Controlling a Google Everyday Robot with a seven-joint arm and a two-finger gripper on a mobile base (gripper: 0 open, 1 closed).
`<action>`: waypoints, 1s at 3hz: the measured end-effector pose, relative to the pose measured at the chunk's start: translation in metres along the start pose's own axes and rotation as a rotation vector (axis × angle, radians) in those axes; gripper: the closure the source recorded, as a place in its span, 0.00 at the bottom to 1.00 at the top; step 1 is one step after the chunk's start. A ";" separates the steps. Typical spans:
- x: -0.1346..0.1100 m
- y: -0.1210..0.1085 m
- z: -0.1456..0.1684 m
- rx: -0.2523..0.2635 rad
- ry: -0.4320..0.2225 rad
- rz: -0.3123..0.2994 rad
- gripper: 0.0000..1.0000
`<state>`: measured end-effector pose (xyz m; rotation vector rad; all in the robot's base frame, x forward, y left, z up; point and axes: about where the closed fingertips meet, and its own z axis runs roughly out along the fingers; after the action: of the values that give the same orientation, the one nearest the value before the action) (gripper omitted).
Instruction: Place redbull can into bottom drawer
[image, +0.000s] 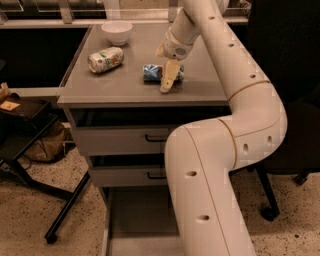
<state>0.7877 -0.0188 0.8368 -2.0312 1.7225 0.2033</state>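
Observation:
The redbull can (151, 73), blue and silver, lies on its side on the grey cabinet top (125, 90), near the middle. My gripper (167, 84) hangs down from the arm right at the can and overlaps its middle from the front, so the can's right part shows only behind it. The bottom drawer (140, 215) is pulled out at the foot of the cabinet, its bare grey floor showing. My arm's lower links cover the drawer's right side.
A white-and-green can (105, 58) lies on the top at the left. A white bowl (117, 31) stands at the back left. Two upper drawers with black handles (156, 138) are shut. A black stand (30, 150) is at the left, a chair base (270, 210) at the right.

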 end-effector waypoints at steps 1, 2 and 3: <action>0.000 0.000 0.000 0.000 0.000 0.000 0.42; 0.000 0.000 0.000 0.000 0.000 0.000 0.65; 0.000 0.000 0.000 0.000 0.000 0.000 0.88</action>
<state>0.7877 -0.0188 0.8369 -2.0311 1.7225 0.2031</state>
